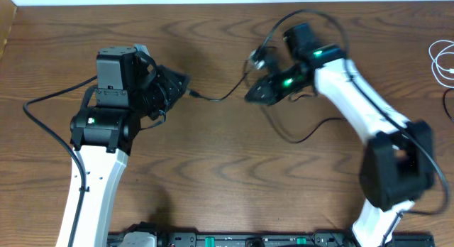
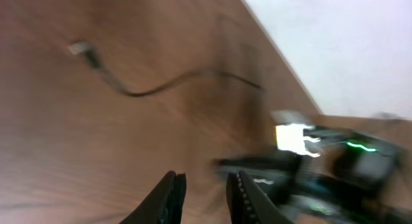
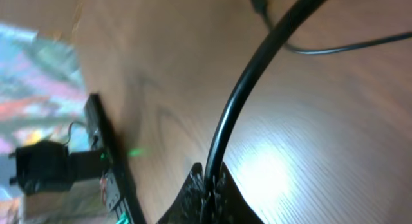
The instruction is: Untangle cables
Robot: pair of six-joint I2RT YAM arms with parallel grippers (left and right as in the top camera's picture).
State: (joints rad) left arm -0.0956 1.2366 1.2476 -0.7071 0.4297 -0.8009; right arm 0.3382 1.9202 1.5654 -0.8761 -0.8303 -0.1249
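A thin black cable [image 1: 216, 99] lies on the wooden table between the two arms, its small plug end close to my left gripper [image 1: 186, 84]. In the left wrist view that cable [image 2: 148, 91] lies ahead of the left gripper [image 2: 205, 176], whose jaws stand a little apart with nothing between them. My right gripper [image 1: 252, 96] is shut on the other part of the black cable [image 3: 238, 102], which rises straight out of the right gripper [image 3: 209, 176] in its wrist view. A white cable [image 1: 441, 62] lies coiled apart at the far right table edge.
A black equipment rail [image 1: 234, 240] runs along the table's front edge, also seen from the right wrist as the rail [image 3: 106, 166]. Thick arm wires arc around both arms. The table's back edge meets a white wall [image 2: 335, 44].
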